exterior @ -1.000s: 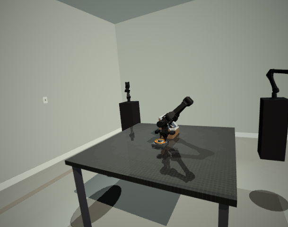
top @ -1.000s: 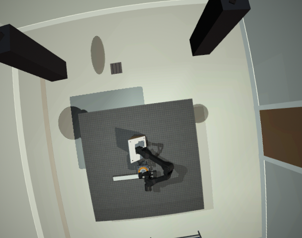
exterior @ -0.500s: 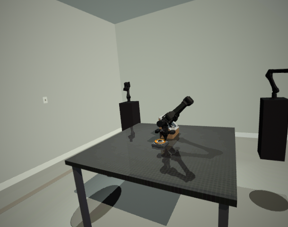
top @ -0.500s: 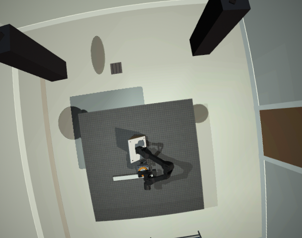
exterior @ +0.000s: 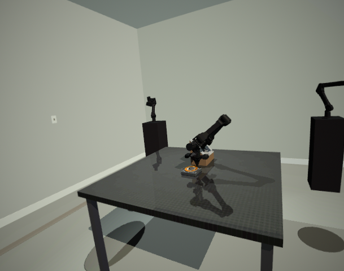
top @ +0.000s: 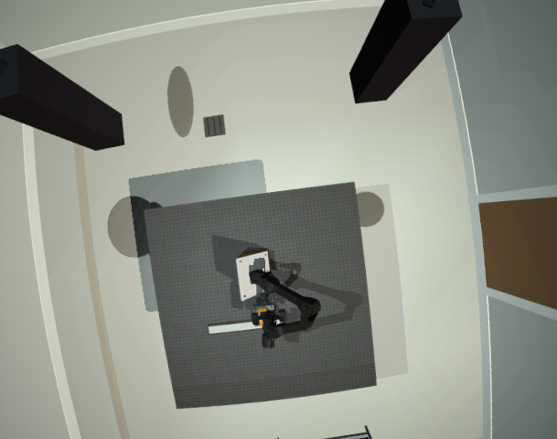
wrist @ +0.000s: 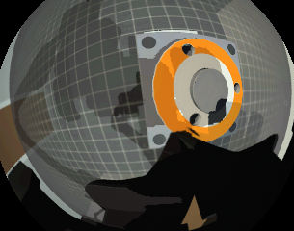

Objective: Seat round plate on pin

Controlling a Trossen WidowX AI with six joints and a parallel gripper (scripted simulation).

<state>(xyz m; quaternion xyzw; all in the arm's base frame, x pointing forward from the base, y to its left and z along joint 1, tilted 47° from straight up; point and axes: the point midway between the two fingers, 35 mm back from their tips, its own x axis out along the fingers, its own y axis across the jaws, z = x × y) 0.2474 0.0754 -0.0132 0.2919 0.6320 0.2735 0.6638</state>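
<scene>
The round orange plate (top: 262, 310) (exterior: 186, 169) (wrist: 165, 91) sits around the grey post (wrist: 209, 89) on the square grey base (exterior: 190, 174) (wrist: 146, 72). In the wrist view the plate's right side reaches the base's edge; whether it lies flat is unclear. Several holes show in the plate. I cannot make out the pin, and the tab is not clearly visible. My gripper (exterior: 197, 165) (wrist: 174, 136) is shut and holds nothing. Its tips are at the plate's near rim in the wrist view and cover part of it; whether they touch it I cannot tell.
A brown block with a white sloped top (top: 245, 278) (exterior: 206, 161) stands close beside the base, under the arm. A long white strip (top: 230, 327) of reflected light shows on the dark table (top: 198, 369) (exterior: 136, 195). Two black pedestals (exterior: 154, 136) (exterior: 325, 154) stand beyond the table.
</scene>
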